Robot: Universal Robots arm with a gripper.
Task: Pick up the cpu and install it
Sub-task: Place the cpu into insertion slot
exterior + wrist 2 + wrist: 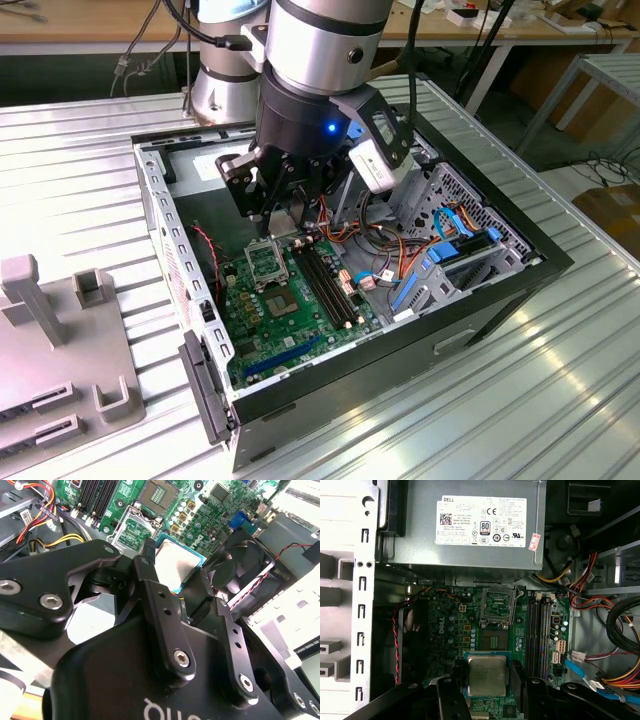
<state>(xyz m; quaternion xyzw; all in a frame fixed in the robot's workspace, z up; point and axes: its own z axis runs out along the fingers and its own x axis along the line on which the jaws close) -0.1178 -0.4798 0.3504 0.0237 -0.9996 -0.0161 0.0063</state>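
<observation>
In the exterior view I see the gripper (pixel 272 225) near the top opening of the computer case (pixel 540 262), over the socket (pixel 262 262); in the second wrist view it is closed on the cpu (pixel 175 565); in the first wrist view the cpu (pixel 487 675) hangs above the motherboard (pixel 450 630), the socket (pixel 497 602) looks empty; I judge pickup done, seating not.
</observation>
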